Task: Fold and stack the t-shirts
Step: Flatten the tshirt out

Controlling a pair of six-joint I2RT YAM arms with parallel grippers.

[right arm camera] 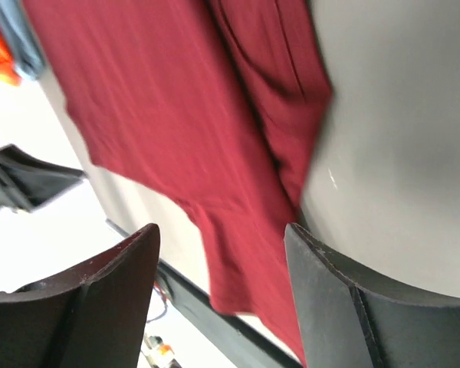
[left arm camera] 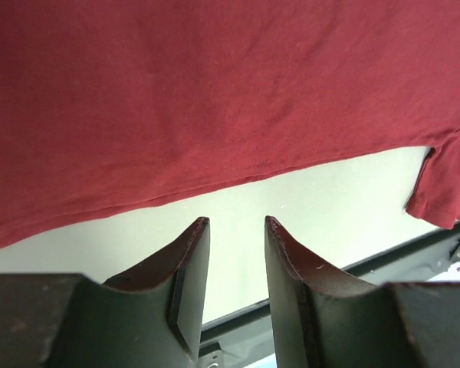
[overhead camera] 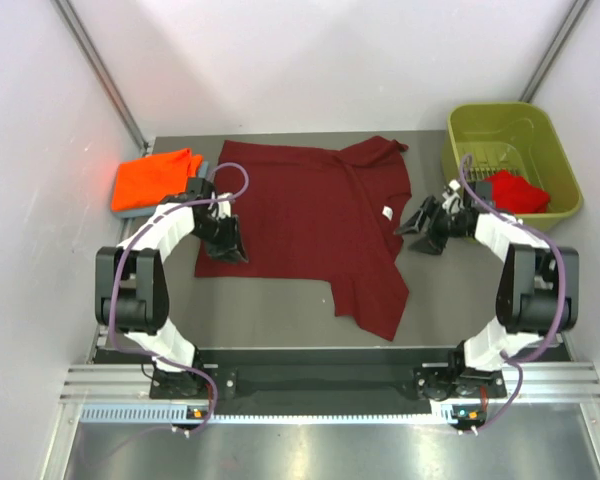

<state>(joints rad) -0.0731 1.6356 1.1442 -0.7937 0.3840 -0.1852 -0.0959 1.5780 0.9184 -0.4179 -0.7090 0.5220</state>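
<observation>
Setup for a pinch on maroon shirt, spread sideways at centre of table, hem toward left, neck label toward right. Judged step: taking opposite edges for a fold. Left gripper open, narrow gap, nothing inside, just short of near side edge. Right gripper open wider, empty, just beside shoulder edge. To do well: slide one jaw under cloth edge before pinching, take both layers, match height on both sides, lift together to avoid drag or bunching; probably tuck crooked near sleeve in first. Elsewhere: orange shirt folded at far left, red shirt bunched in olive bin at far right. Only in top view: whole layout, both arms, bin, sleeve hanging askew toward near edge. Only in left wrist view: bare table between fingertips and side edge, so no contact there. Only in right wrist view: grey-blue shirt beside orange one, barely a sliver from above; view blurred, contact with cloth not tellable.
</observation>
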